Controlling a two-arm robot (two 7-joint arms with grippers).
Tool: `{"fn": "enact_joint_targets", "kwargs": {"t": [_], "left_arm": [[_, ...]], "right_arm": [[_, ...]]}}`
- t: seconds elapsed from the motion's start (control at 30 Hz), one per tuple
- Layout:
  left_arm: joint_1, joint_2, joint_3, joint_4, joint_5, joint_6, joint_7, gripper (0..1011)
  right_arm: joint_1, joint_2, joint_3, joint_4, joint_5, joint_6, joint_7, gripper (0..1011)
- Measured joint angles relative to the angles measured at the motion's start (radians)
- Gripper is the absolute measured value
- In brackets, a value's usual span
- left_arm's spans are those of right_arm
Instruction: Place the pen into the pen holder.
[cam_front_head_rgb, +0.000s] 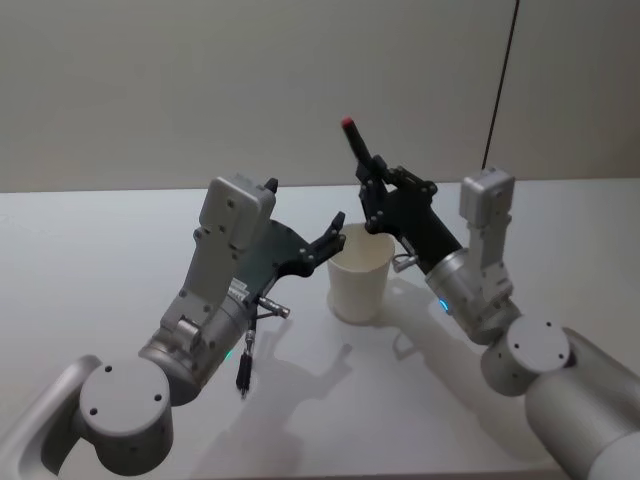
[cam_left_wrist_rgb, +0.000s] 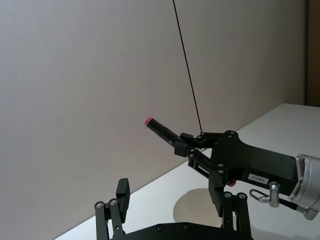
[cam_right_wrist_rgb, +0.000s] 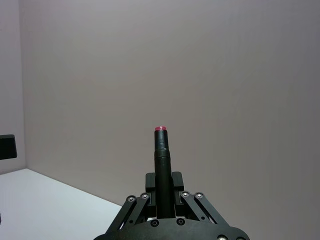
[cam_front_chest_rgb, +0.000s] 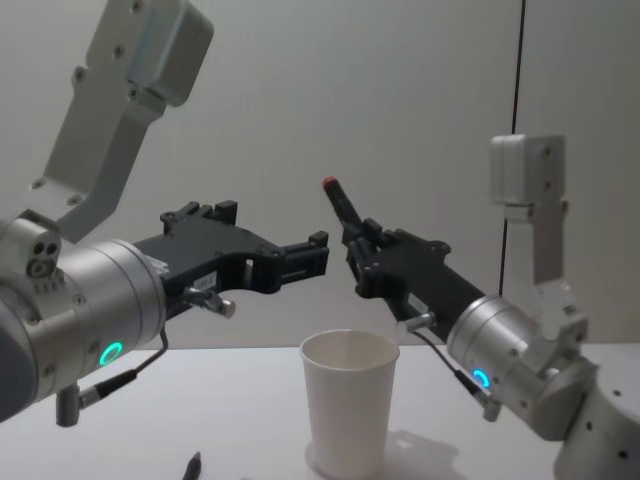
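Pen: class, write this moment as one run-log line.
right end effector: shut on pen | pen: tilted above pen holder, not inside | left end effector: open, empty, near holder

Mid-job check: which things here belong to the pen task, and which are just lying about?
In the job: pen, clamped in the right gripper; pen holder, the white cup below it.
Lying about: small dark stick on the table, unidentifiable; black cable hanging behind; left gripper, open, idle beside the cup.
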Motion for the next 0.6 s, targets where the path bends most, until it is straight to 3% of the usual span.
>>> {"fn": "enact_joint_targets", "kwargs": {"t": [0.33, 0.6], "left_arm": [[0.0, 0.0, 0.0, 0.0, 0.0, 0.0, 0.0, 999], [0.0, 0.0, 0.0, 0.0, 0.0, 0.0, 0.0, 1000]], "right_arm": [[0.09, -0.044, -0.017, 0.177, -0.006, -0.072, -0.003, 179], [0.133, -0.063, -0.026, 0.264, -0.022, -0.105, -0.017, 179]]}}
